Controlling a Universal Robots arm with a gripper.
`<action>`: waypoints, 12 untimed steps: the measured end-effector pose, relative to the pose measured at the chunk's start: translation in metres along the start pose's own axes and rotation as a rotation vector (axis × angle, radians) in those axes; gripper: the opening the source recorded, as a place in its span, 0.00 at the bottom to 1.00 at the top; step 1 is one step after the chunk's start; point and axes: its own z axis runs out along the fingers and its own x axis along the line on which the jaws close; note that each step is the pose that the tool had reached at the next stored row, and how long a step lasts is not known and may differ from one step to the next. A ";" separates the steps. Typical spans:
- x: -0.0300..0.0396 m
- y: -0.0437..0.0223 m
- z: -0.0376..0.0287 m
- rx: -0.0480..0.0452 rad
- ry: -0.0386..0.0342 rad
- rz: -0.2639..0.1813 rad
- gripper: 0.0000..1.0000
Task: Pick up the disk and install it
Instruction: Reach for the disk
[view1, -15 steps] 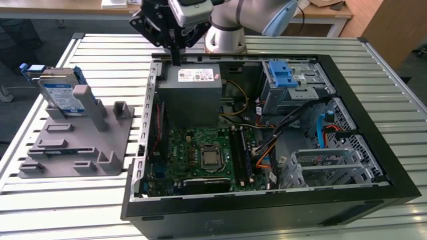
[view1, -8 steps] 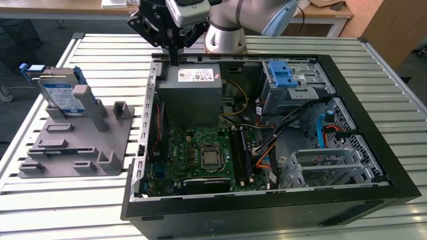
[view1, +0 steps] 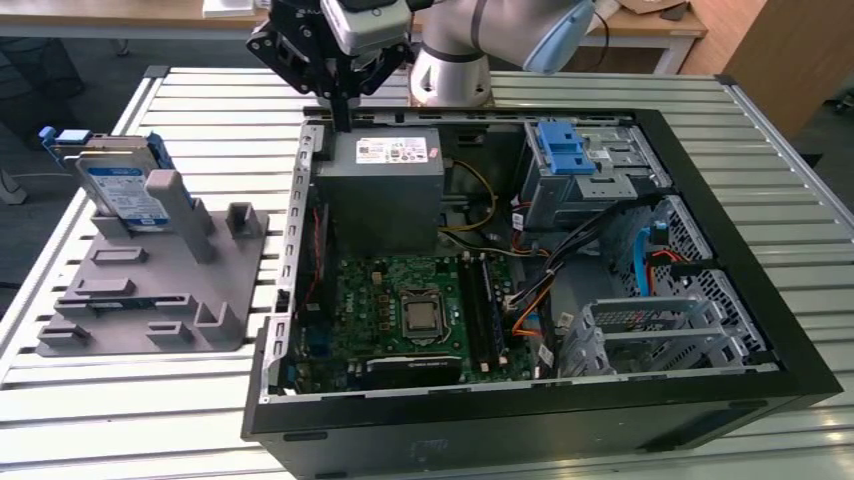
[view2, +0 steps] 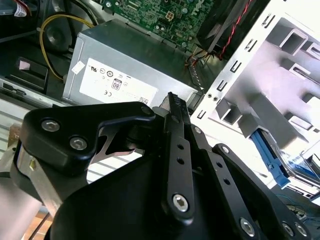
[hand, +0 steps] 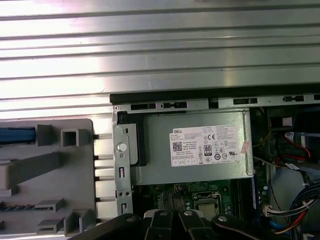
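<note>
Standing on its edge in the grey holder (view1: 147, 290) so it is easy to grab, the disk (view1: 118, 188) sits on the exterior view's left of the computer case (view1: 534, 410), well apart from the gripper (view1: 344, 122), which hangs squeezed closed and holds nothing.

The silver, blue-framed disk (view1: 118, 190) stands on edge in the grey fixture (view1: 147, 290).

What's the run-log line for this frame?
gripper: shut, empty, by power supply | disk: standing in grey fixture, outside case | pick: not yet done
</note>
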 end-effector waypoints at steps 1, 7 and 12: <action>0.0005 0.0000 0.0000 0.0001 0.0001 0.000 0.11; 0.0036 -0.0003 0.0002 0.0000 0.0003 0.000 0.11; 0.0063 -0.0005 0.0004 0.0000 0.0003 0.000 0.11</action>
